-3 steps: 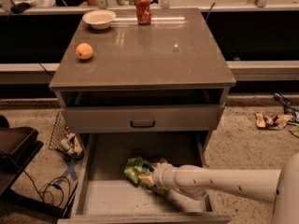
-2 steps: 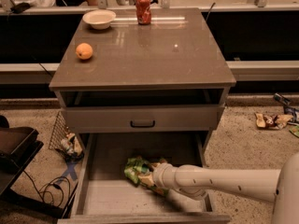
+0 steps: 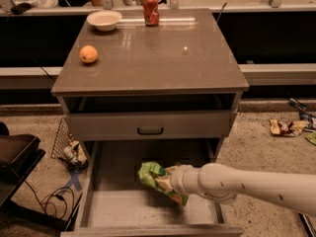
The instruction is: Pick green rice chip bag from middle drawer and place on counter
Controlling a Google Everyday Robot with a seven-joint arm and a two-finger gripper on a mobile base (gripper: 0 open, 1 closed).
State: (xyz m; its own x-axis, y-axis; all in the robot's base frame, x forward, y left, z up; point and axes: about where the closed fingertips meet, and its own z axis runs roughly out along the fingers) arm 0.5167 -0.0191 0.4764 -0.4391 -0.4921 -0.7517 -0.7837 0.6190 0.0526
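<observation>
The green rice chip bag point(image 3: 150, 174) is held crinkled in the open drawer point(image 3: 108, 206), a little above its grey floor. My white arm reaches in from the right, and my gripper point(image 3: 170, 182) is at the bag's right side, closed on it and mostly hidden by the wrist and the foil. The counter point(image 3: 163, 58) is the glossy grey-brown top of the cabinet above.
On the counter stand an orange point(image 3: 88, 54) at the left, a white bowl point(image 3: 104, 19) at the back left and a red can point(image 3: 151, 9) at the back. A closed drawer front with a black handle point(image 3: 150, 131) hangs over the open drawer. Wrappers point(image 3: 286, 127) lie on the floor at the right.
My wrist and the green bag have shifted slightly to the right and up in the drawer. Nothing on the counter has moved.
</observation>
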